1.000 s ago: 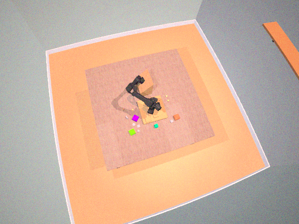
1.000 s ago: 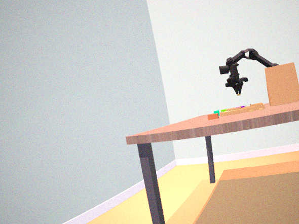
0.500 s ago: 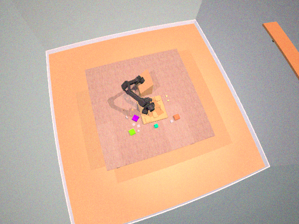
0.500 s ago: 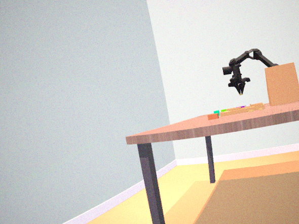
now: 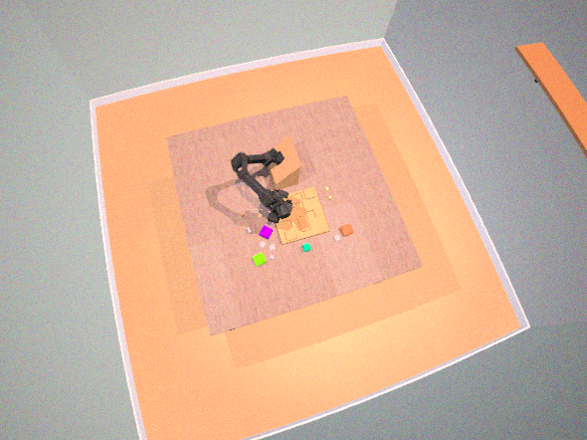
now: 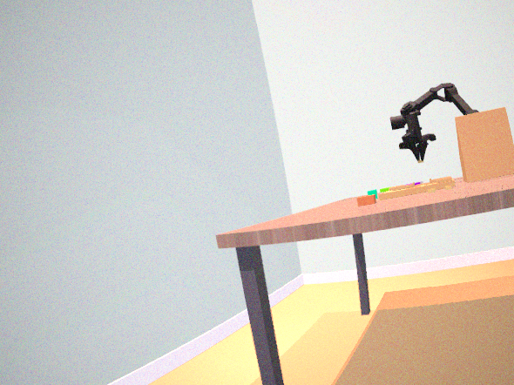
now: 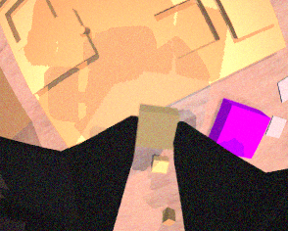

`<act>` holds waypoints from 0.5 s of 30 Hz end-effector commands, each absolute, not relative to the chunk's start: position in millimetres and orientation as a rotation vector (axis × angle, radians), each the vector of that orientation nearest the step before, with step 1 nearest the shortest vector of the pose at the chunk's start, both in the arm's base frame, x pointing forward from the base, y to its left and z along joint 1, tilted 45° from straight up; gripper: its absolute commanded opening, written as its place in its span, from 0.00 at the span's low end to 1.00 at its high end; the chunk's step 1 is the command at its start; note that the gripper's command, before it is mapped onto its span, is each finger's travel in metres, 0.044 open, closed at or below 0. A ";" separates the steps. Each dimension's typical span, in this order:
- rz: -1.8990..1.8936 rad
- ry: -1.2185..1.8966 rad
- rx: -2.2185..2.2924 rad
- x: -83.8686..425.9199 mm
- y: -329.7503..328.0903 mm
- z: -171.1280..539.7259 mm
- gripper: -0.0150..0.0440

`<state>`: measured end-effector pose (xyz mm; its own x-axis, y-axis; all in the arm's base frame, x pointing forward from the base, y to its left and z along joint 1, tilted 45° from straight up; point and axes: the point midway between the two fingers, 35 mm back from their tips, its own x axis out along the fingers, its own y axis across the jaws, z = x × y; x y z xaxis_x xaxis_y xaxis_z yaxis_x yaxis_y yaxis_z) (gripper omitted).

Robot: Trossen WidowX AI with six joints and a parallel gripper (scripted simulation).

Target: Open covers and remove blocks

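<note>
My gripper (image 6: 420, 160) (image 7: 156, 126) is shut on a small tan block (image 7: 158, 126), held well above the table. The tan puzzle board (image 5: 322, 223) (image 6: 394, 195) (image 7: 250, 56) lies below and beside it, with raised tracks and outlines; the arm and its shadow cover part of it, and I cannot tell each cover's position or what the wells hold. Two small yellow blocks lie beside the board, one (image 7: 160, 165) nearly under my fingers and another (image 7: 168, 215) farther off. Two more, one (image 5: 327, 188) and another (image 5: 329, 197), lie off the opposite side.
A purple block (image 5: 266, 232) (image 7: 242, 131), a lime block (image 5: 259, 259), a teal block (image 5: 306, 247) (image 6: 372, 193) and an orange block (image 5: 346, 230) (image 6: 366, 200) lie around the board. Several small white pieces lie near them. A tall tan box (image 5: 288, 163) (image 6: 485, 144) stands near the arm's base.
</note>
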<state>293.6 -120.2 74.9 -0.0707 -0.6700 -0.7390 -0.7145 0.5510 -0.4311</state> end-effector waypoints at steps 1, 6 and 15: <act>0.052 1.779 -1.154 282.7 -128.9 83.1 0.39; 0.048 1.780 -1.157 269.1 -138.4 93.1 0.39; 0.040 1.784 -1.164 242.2 -153.5 109.1 0.39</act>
<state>252.0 -148.4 104.5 -0.0712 -0.6794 -0.7304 -0.7148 0.5454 -0.4377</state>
